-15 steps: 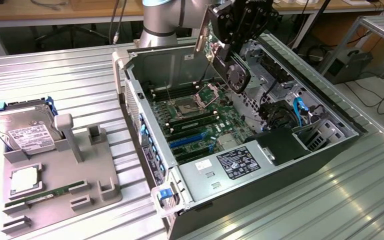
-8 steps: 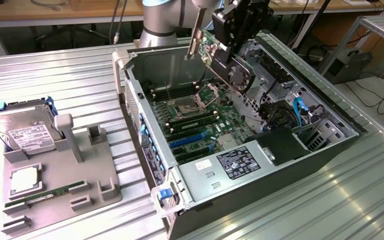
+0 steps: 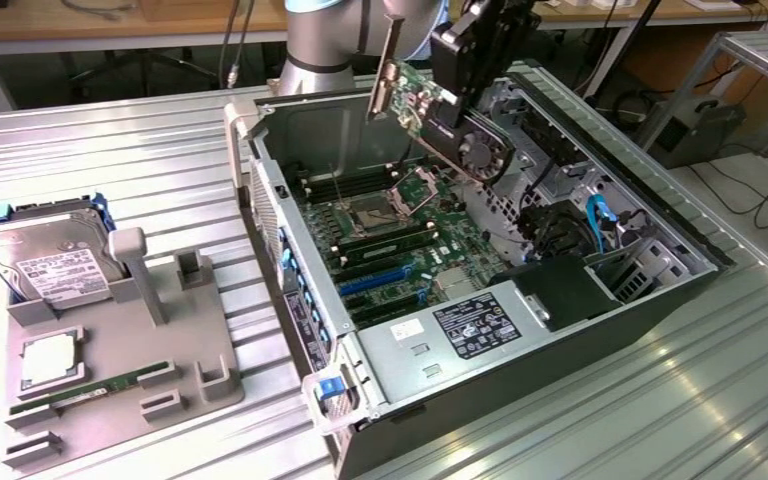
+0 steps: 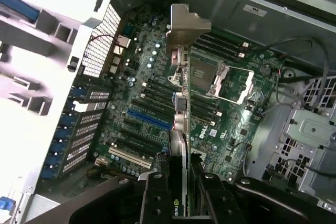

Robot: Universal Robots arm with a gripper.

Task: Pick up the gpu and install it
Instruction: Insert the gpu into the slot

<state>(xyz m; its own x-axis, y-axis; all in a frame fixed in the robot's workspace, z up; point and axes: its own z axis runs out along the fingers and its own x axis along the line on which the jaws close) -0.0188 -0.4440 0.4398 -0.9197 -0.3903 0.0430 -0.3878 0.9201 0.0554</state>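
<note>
The gpu (image 3: 440,118), a green card with a black fan cooler and a silver end bracket, hangs tilted in the air above the open computer case (image 3: 651,300). My gripper (image 3: 459,88) is shut on its upper edge. In the wrist view the gpu (image 4: 179,103) appears edge-on, with its bracket end at the top of the picture. My gripper (image 4: 181,179) has a black finger on each side of the card. Below the card lies the motherboard (image 3: 357,255) with its blue expansion slots (image 4: 149,119) and the CPU socket (image 4: 231,82).
At the exterior view's left, a grey fixture tray (image 3: 117,400) holds a silver hard drive (image 3: 48,262), a CPU chip (image 3: 53,360) and a narrow RAM stick (image 3: 91,388). The case walls, drive cage and cables (image 3: 598,225) surround the board. Ribbed metal table (image 3: 704,400) lies all around.
</note>
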